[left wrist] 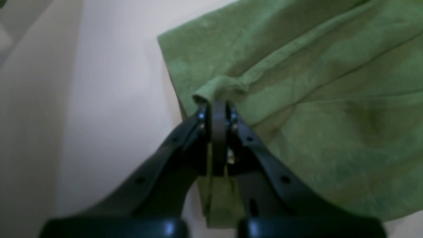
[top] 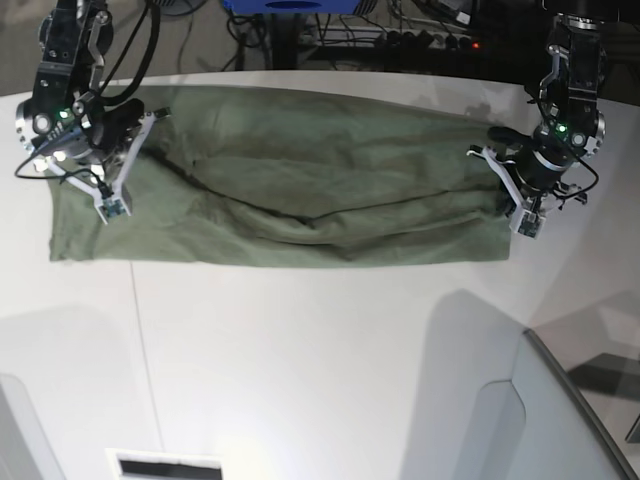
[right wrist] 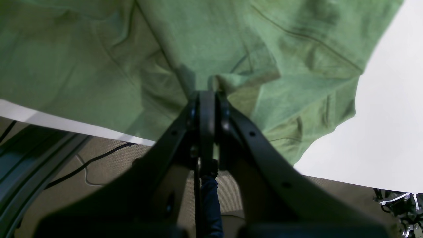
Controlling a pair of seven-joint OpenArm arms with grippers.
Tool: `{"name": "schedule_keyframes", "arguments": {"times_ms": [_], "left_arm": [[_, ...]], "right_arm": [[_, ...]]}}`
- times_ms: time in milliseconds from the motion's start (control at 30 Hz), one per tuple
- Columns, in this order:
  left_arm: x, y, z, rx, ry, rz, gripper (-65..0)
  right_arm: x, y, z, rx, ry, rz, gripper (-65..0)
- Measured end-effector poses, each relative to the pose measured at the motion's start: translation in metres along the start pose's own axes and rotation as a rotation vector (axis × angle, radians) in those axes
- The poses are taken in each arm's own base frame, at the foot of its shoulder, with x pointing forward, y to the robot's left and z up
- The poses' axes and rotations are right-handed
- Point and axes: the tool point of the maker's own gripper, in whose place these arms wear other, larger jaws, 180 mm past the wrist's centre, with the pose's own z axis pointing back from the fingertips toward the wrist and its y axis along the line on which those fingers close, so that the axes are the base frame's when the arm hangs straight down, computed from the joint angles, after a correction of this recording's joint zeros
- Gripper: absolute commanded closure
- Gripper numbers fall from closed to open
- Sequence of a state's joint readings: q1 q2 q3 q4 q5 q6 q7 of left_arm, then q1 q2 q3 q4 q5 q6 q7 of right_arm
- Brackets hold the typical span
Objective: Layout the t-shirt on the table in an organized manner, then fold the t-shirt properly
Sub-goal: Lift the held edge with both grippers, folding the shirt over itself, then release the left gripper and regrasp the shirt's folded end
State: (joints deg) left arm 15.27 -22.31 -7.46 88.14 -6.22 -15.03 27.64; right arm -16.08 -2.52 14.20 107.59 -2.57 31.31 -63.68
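Note:
The olive-green t-shirt (top: 300,190) lies stretched out sideways across the far half of the white table (top: 300,350), with long creases along it. My left gripper (top: 497,160) is at the shirt's right end. In the left wrist view it (left wrist: 218,104) is shut on a small raised fold of the shirt's (left wrist: 297,82) edge. My right gripper (top: 140,125) is at the shirt's left end. In the right wrist view it (right wrist: 207,94) is shut on a bunched fold of the shirt (right wrist: 99,66).
A grey angled panel (top: 560,420) stands at the front right of the table. Floor with dark cables (right wrist: 82,165) shows past the table edge (right wrist: 66,127) below my right gripper. Cables and equipment sit behind the table's far edge.

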Motion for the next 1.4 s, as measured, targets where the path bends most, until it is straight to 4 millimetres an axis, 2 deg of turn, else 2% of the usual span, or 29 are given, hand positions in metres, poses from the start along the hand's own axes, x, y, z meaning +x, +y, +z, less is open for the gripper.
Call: {"name": "schedule_keyframes", "arguments": {"times_ms": [200, 300, 400, 500, 567, 700, 833, 867, 933, 1000, 1100, 1200, 1300, 1400], "left_arm": [[-0.011, 0.001, -0.004, -0.001, 0.018, 0.013, 0.0], [-0.016, -0.001, -0.005, -0.008, 0.034, 0.010, 0.0], [-0.017, -0.005, -0.006, -0.032, 0.045, -0.039, 0.0], [-0.011, -0.002, -0.007, -0.032, 0.040, -0.065, 0.0], [-0.005, 0.001, -0.007, -0.028, 0.027, -0.076, -10.9], [0.009, 0.005, 0.002, -0.012, 0.036, -0.102, -37.2], [0.048, 0.013, 0.021, 0.017, -0.035, -0.116, -62.4], [0.057, 0.021, 0.027, 0.042, -0.051, -0.115, -65.0], [0.069, 0.040, 0.039, 0.099, -0.065, -0.109, -65.0], [0.073, 0.048, 0.047, 0.107, -0.076, -0.057, -65.0], [0.064, 0.057, 0.047, 0.054, -0.083, 0.123, -65.0], [0.033, 0.067, 0.037, -0.028, -0.057, 0.308, -65.0], [0.001, 0.056, 0.031, -0.169, -0.021, 0.344, -65.0], [-0.010, 0.052, 0.019, -0.213, -0.074, 0.403, -65.0]], "right_arm": [[-0.002, 0.001, -0.002, 0.005, 0.007, -0.001, -0.6], [-0.013, -0.003, -0.008, 0.012, 0.034, -0.047, -8.4], [-0.025, -0.014, -0.008, -0.016, 0.064, -0.101, -19.1], [-0.027, -0.015, -0.008, -0.016, 0.063, -0.119, -21.9], [-0.027, -0.016, -0.007, -0.017, 0.060, -0.123, -21.9], [-0.027, -0.019, -0.007, -0.024, 0.061, -0.121, -21.9], [-0.013, -0.026, 0.003, -0.054, -0.004, -0.113, -21.9], [-0.012, -0.026, 0.004, -0.056, -0.010, -0.112, -21.8], [-0.012, -0.026, 0.004, -0.054, -0.009, -0.111, -21.8], [-0.011, -0.025, 0.003, -0.052, -0.020, -0.106, -21.6], [-0.005, -0.023, 0.003, -0.048, -0.077, -0.103, -21.6], [-0.012, -0.017, 0.002, -0.038, -0.093, -0.099, -21.6], [-0.015, -0.013, 0.002, -0.032, -0.104, -0.097, -21.6], [-0.014, -0.015, 0.002, -0.036, -0.116, -0.092, -21.6]]}}
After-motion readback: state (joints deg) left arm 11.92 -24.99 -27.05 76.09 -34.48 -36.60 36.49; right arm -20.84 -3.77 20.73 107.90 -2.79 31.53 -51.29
